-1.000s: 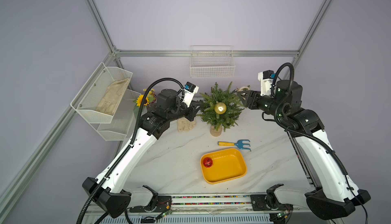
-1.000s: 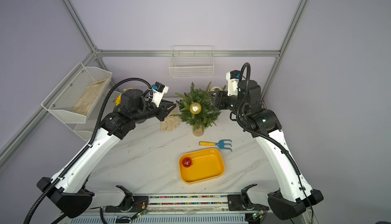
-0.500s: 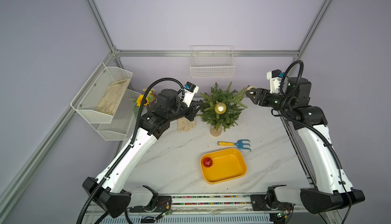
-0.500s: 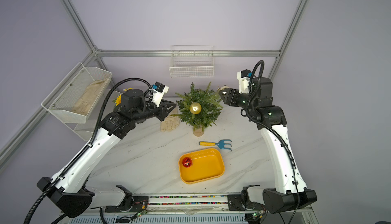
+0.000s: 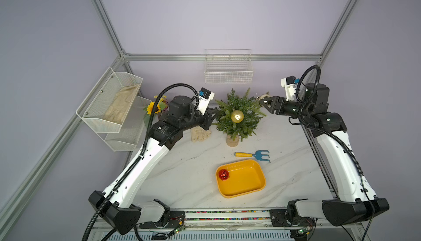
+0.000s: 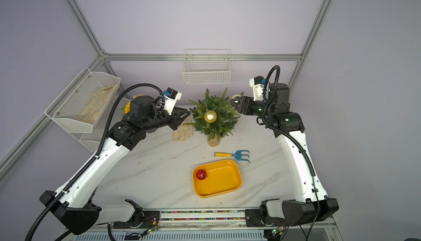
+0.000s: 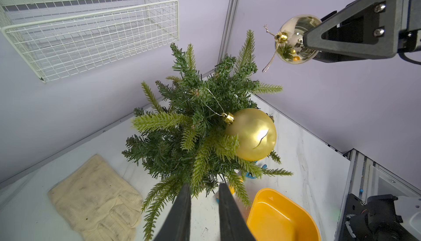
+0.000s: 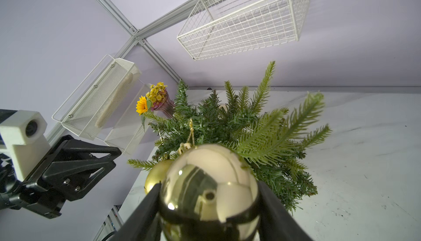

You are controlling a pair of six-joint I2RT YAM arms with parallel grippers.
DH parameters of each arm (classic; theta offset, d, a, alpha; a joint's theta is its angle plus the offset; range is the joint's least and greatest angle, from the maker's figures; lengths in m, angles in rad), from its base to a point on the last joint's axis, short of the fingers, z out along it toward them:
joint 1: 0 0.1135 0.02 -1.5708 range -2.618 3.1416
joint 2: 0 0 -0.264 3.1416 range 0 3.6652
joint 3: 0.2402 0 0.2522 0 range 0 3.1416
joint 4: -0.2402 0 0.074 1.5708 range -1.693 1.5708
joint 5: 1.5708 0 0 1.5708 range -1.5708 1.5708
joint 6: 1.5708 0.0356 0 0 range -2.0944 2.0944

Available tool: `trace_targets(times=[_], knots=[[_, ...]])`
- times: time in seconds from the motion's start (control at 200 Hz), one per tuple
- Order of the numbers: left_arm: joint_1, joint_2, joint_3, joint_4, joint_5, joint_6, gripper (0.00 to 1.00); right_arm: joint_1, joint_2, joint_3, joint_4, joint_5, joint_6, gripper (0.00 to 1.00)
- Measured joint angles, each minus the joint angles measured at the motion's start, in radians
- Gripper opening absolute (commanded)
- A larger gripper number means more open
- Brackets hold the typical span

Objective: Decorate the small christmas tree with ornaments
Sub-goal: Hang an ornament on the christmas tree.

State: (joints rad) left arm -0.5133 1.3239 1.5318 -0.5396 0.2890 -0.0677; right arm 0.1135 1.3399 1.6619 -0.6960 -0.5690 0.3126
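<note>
– Gold first: the matte gold bauble already hangs on the small christmas tree, far centre of the worktop.
– The rest?
– Your right hand is clenched on the shiny gold bauble just right of the treetop, loop not yet hooked. The red bauble lies in the yellow tray, left end. Your left hand is at the tree's left edge, jaws narrowly apart; gripping a twig or not, I can't tell.
– One done, two left.

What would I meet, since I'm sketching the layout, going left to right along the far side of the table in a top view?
Sunflowers → glove → small tree → shiny gold bauble, clamped by the right gripper.
</note>
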Motion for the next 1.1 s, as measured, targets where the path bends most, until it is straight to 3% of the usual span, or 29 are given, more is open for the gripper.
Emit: trace_targets(times=[0.345,0.83,1.1], knots=[[-0.003,0.0,0.0,0.0,0.005,0.0,0.23,0.0,-0.068,-0.003,-0.063,0.104,-0.006,0.48],[-0.018,0.0,0.0,0.0,0.013,-0.002,0.23,0.008,-0.157,-0.112,-0.215,-0.044,-0.045,0.45],[-0.028,0.0,0.0,0.0,0.013,-0.004,0.23,0.09,-0.159,-0.182,-0.207,-0.041,-0.021,0.45]])
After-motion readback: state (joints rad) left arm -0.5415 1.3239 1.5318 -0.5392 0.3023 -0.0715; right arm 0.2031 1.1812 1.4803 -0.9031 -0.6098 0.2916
